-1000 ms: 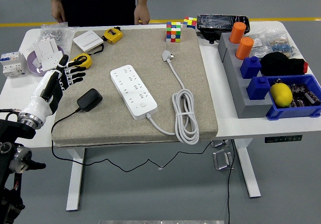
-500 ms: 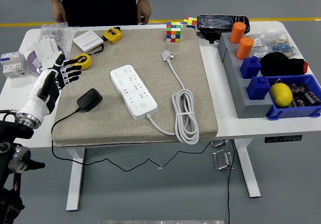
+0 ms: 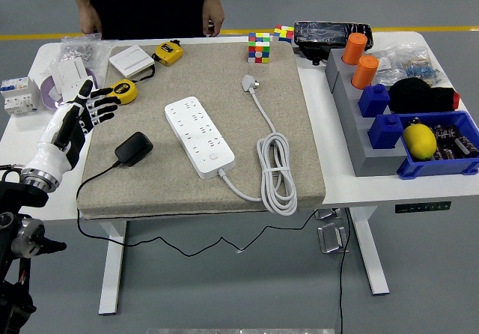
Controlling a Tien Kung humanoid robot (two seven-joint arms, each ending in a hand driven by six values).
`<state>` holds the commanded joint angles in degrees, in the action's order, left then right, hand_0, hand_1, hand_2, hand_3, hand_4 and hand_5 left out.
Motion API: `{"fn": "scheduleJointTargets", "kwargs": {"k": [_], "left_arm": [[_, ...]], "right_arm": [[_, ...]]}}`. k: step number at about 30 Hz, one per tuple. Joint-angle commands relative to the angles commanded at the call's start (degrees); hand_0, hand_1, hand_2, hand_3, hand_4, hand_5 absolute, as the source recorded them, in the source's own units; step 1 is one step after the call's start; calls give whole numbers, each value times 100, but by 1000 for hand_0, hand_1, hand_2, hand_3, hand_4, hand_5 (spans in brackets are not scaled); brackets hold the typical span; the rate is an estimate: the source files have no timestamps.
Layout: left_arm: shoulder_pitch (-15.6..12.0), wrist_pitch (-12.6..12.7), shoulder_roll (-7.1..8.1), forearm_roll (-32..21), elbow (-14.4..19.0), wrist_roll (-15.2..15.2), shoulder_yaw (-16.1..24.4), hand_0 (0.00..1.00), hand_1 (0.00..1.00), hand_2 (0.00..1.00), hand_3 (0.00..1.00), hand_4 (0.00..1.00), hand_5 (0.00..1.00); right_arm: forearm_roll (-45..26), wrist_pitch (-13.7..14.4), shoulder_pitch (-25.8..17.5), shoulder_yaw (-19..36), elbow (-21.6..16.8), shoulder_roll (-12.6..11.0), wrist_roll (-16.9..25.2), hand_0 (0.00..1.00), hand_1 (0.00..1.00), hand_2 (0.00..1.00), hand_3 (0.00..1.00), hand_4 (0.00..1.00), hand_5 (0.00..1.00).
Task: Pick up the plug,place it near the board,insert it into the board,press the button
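Black plug (image 3: 133, 148), an adapter block, lies flat on the beige mat (image 3: 217, 68), left part, its thin black cord running off the mat's near-left edge and down under the table. Long axis runs diagonal, near-left to far-right. It is not in the board.

White power board (image 3: 200, 136) lies just right of the plug, apart from it, also diagonal, far-left to near-right; its sockets face up and show nothing plugged in. Its own white cable (image 3: 277, 169) coils on the mat's right part.

Left hand (image 3: 78, 117) hovers over the mat's left edge, fingers spread and holding nothing. The plug lies right of and nearer the table's front than the fingertips, close by. Right hand not seen; the left is plainly the nearer one.

Room: open mat between plug and board, and around the plug on its near side. Crowding sits behind the hand: yellow tape measure (image 3: 120, 91) touching or nearly touching the fingertips, white parts (image 3: 71, 73) beyond.

A person (image 3: 150, 1) stands at the far edge, hands hanging at the table's rim, holding nothing.
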<state>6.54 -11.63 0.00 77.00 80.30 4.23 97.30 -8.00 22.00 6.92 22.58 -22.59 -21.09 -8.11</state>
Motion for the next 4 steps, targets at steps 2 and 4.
{"fn": "scheduleJointTargets", "kwargs": {"k": [2,4], "left_arm": [[1,6,0,-3,0,-3,5,756,761,732,726,998,894],[3,11,0,-8,0,-5,12,756,761,732,726,998,894]], "right_arm": [[-1,-1,-2,3,1,3,0,786,739,733,757,998,998],[-5,0,-3,1,2,0,-1,786,739,733,757,998,998]]}}
